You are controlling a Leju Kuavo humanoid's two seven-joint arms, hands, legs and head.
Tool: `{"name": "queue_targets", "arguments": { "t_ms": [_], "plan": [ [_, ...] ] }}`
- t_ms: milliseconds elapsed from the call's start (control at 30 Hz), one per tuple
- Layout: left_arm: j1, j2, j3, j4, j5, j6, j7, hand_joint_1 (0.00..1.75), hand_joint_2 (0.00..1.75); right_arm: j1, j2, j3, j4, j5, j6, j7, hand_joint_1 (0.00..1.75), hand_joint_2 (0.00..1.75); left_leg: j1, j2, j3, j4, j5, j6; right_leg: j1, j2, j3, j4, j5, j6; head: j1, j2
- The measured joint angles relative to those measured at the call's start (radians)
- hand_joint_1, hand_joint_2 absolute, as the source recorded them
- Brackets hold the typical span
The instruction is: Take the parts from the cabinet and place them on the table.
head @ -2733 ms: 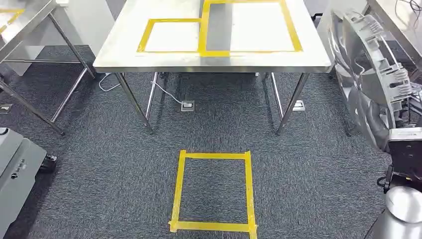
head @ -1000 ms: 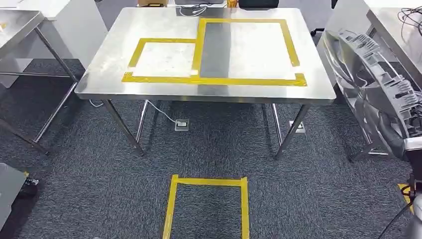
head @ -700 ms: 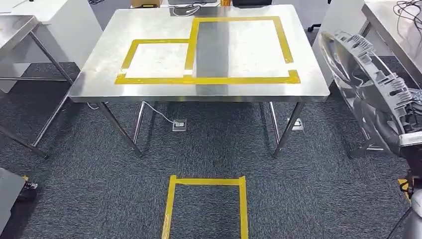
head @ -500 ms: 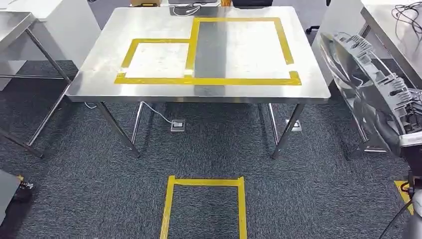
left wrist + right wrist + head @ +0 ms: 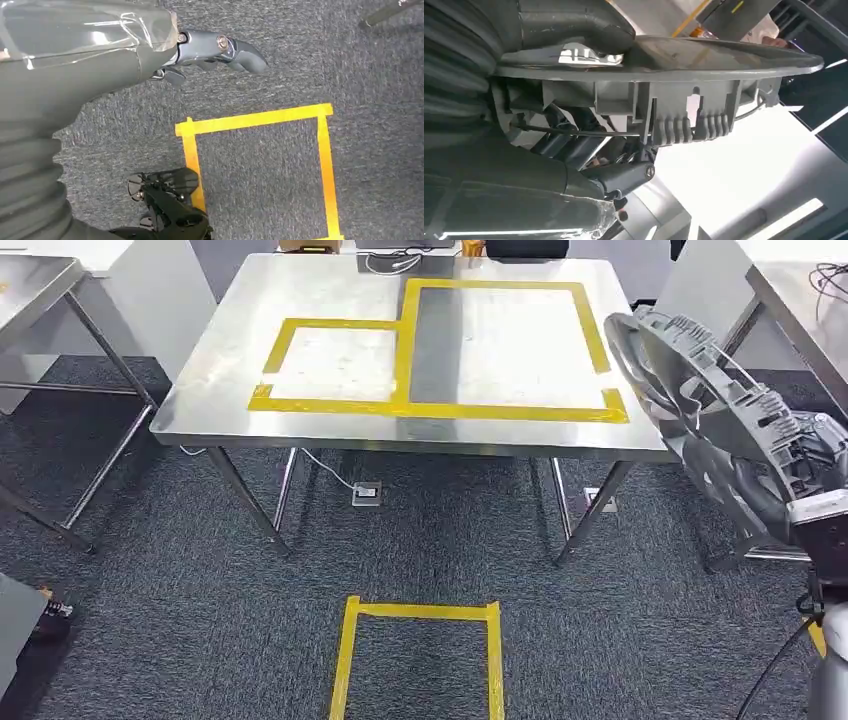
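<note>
The right robot hand [image 5: 574, 50] grips a large grey moulded plastic part [image 5: 720, 410], ribbed and ringed like a fan shroud, with the thick thumb pressed on its smooth broad face and darker fingers [image 5: 624, 177] tucked under the ribbed side; that pinch across the rim seems chosen to keep the wide, awkward piece from swinging. In the head view the part rides at the right edge of the frame, raised beside the near right corner of the stainless steel bench [image 5: 200, 400], overlapping that corner in the picture but, as far as one can judge, not resting on it. The left robot hand [image 5: 210, 52] hangs over the dark grey carpet [image 5: 200, 600] with nothing in it, its fingers loosely curled; whether they are fully closed I cannot tell. On the bench top, yellow tape marks a larger rectangle [image 5: 505, 345] in the upper middle of the frame and a smaller one [image 5: 335, 365] joined at its left, both bare; these probably mark where the parts belong. A yellow tape square [image 5: 420, 660] on the carpet at lower centre likely marks the standing spot.
</note>
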Motion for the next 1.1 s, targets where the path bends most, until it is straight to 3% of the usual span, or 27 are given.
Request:
{"name": "queue_targets", "arguments": {
  "t_ms": [67,133,167,233,267,300,333,400,433,467,500,600,633,667,733,767,800,833,867,933,967,1033,1100],
  "plan": [
    [0.002,0.000,0.000,0.000,0.000,0.000,0.000,0.00,1.75,-0.008,-0.002,0.009,0.007,-0.001,0.003,-0.001,1.71,1.75,0.003,0.002,0.000,-0.002,-0.001,-0.005,0.006,0.001,-0.001,0.000,-0.002,-0.010,0.001,0.000],
    [0.002,0.006,0.000,0.001,0.000,0.001,-0.002,0.00,1.75,-0.014,-0.004,0.016,0.013,-0.001,0.004,0.000,1.71,1.75,0.003,0.001,-0.006,0.010,-0.014,-0.016,-0.011,0.002,0.009,-0.006,-0.001,-0.016,0.001,0.000],
    [0.001,0.005,0.000,0.002,0.000,0.001,-0.002,0.00,1.75,-0.015,-0.004,0.021,0.014,-0.001,0.005,0.000,1.71,1.75,0.003,0.003,-0.014,0.037,-0.030,-0.025,-0.013,0.001,0.013,-0.006,-0.006,-0.022,-0.007,0.000],
    [0.001,0.006,0.000,0.003,0.000,0.002,-0.002,0.00,1.75,-0.018,-0.004,0.032,0.019,-0.002,0.008,0.000,1.71,1.75,0.021,0.008,-0.103,0.208,-0.107,-0.045,-0.012,0.001,0.018,-0.005,-0.011,-0.029,-0.010,0.000],
    [0.001,0.008,0.000,0.004,0.000,0.003,-0.002,0.00,1.75,-0.020,-0.004,0.035,0.021,-0.002,0.008,0.000,1.71,1.75,0.027,0.010,-0.149,0.286,-0.132,-0.050,-0.012,0.001,0.019,-0.005,-0.013,-0.031,-0.009,0.000],
    [0.001,0.008,0.000,0.005,0.000,0.003,-0.002,0.00,1.75,-0.020,-0.003,0.040,0.025,-0.002,0.010,0.000,1.71,1.75,0.030,0.011,-0.179,0.330,-0.136,-0.054,-0.012,0.002,0.020,-0.005,-0.016,-0.028,-0.010,0.000],
    [0.002,0.008,0.000,0.007,0.000,0.003,-0.002,0.00,1.75,-0.020,-0.003,0.043,0.027,-0.002,0.010,0.000,1.71,1.75,0.034,0.011,-0.187,0.326,-0.115,-0.056,-0.012,0.002,0.024,-0.005,-0.019,-0.028,-0.010,0.000],
    [0.004,0.010,0.001,0.009,0.000,0.004,-0.003,0.00,1.75,-0.020,-0.004,0.050,0.032,-0.002,0.010,0.000,1.71,1.75,0.039,0.014,-0.139,0.201,-0.029,-0.055,-0.014,0.006,0.036,-0.005,-0.026,-0.022,-0.010,0.000],
    [0.004,0.011,0.001,0.010,0.001,0.004,-0.003,0.00,1.75,-0.022,-0.004,0.053,0.032,-0.002,0.010,0.000,1.71,1.75,0.039,0.013,-0.081,0.075,0.038,-0.049,-0.014,0.006,0.046,-0.006,-0.032,-0.018,-0.010,0.000],
    [0.004,0.012,0.001,0.010,0.001,0.004,-0.003,0.00,1.75,-0.024,-0.004,0.055,0.032,-0.002,0.010,0.000,1.71,1.75,0.037,0.011,-0.051,0.015,0.047,-0.043,-0.015,0.005,0.050,-0.008,-0.036,-0.015,-0.008,0.000],
    [0.003,0.013,0.001,0.011,0.001,0.004,-0.003,0.00,1.75,-0.030,-0.005,0.056,0.034,-0.002,0.010,-0.001,1.71,1.75,0.030,0.010,-0.040,0.007,0.038,-0.039,-0.007,0.007,0.048,-0.008,-0.038,-0.009,-0.008,0.000],
    [0.004,0.013,0.001,0.013,0.003,0.004,-0.004,0.00,1.75,-0.032,-0.006,0.059,0.039,-0.001,0.010,0.001,1.71,1.75,0.024,0.012,-0.041,0.007,0.028,-0.024,-0.013,0.007,0.053,-0.021,-0.038,0.009,-0.010,0.000],
    [0.004,0.014,0.002,0.013,0.004,0.005,-0.005,0.00,1.75,-0.031,-0.009,0.060,0.039,-0.001,0.010,0.001,1.71,1.75,0.029,0.013,-0.027,-0.016,0.037,-0.014,-0.010,0.006,0.054,-0.023,-0.042,0.016,-0.009,0.000],
    [0.005,0.015,0.002,0.014,0.004,0.006,-0.005,0.00,1.75,-0.031,-0.012,0.060,0.042,-0.001,0.010,0.001,1.71,1.75,0.029,0.013,-0.017,-0.027,0.040,-0.009,-0.013,0.000,0.043,0.000,-0.049,0.012,-0.004,0.000],
    [0.003,0.015,0.002,0.014,0.004,0.007,-0.005,0.00,1.75,-0.033,-0.015,0.060,0.047,-0.003,0.010,0.000,1.71,1.75,0.027,0.013,-0.012,-0.030,0.037,0.001,-0.010,0.001,-0.022,0.121,-0.098,-0.001,-0.003,0.000],
    [0.003,0.015,0.002,0.017,0.003,0.007,-0.005,0.00,1.75,-0.031,-0.015,0.060,0.050,-0.003,0.010,0.000,1.71,1.75,0.021,0.013,-0.009,-0.030,0.033,0.007,-0.007,0.001,-0.087,0.235,-0.135,-0.006,-0.003,0.000],
    [0.004,0.015,0.002,0.019,0.003,0.007,-0.005,0.00,1.75,-0.031,-0.015,0.061,0.054,-0.003,0.010,0.000,1.71,1.75,0.018,0.012,-0.007,-0.029,0.029,0.011,-0.007,0.001,-0.131,0.304,-0.146,-0.004,-0.003,0.000],
    [0.005,0.015,0.002,0.022,0.003,0.006,-0.005,0.00,1.75,-0.030,-0.015,0.061,0.058,-0.002,0.011,0.001,1.71,1.75,0.014,0.010,-0.002,-0.029,0.025,0.012,-0.007,0.001,-0.149,0.317,-0.136,0.002,-0.003,0.000],
    [0.005,0.015,0.003,0.024,0.003,0.006,-0.005,0.00,1.75,-0.030,-0.015,0.062,0.062,-0.002,0.011,0.001,1.71,1.75,0.013,0.008,0.004,-0.028,0.020,0.011,-0.007,0.001,-0.139,0.280,-0.108,0.011,-0.003,0.000],
    [0.005,0.016,0.003,0.028,0.003,0.006,-0.005,0.00,1.75,-0.030,-0.016,0.063,0.066,-0.002,0.011,0.002,1.71,1.75,0.013,0.005,0.019,-0.023,0.007,0.006,-0.007,0.000,-0.064,0.101,-0.018,0.029,-0.003,0.000],
    [0.005,0.016,0.003,0.029,0.003,0.006,-0.006,0.00,1.75,-0.032,-0.017,0.063,0.067,-0.002,0.011,0.001,1.71,1.75,0.011,0.004,0.020,-0.016,-0.003,0.000,-0.007,-0.004,-0.026,0.012,0.016,0.031,-0.003,0.000],
    [0.005,0.017,0.004,0.030,0.003,0.006,-0.006,0.00,1.75,-0.034,-0.018,0.063,0.068,-0.002,0.011,0.000,1.71,1.75,0.003,0.003,0.017,-0.002,-0.018,-0.009,-0.001,-0.001,-0.013,-0.004,0.015,0.003,-0.004,0.000],
    [0.005,0.017,0.004,0.031,0.003,0.007,-0.006,0.00,1.75,-0.033,-0.019,0.063,0.069,-0.002,0.011,0.000,1.71,1.75,0.007,0.005,0.018,-0.003,-0.023,-0.016,0.005,0.000,-0.014,-0.004,0.010,-0.007,-0.003,0.000]
  ]
}}
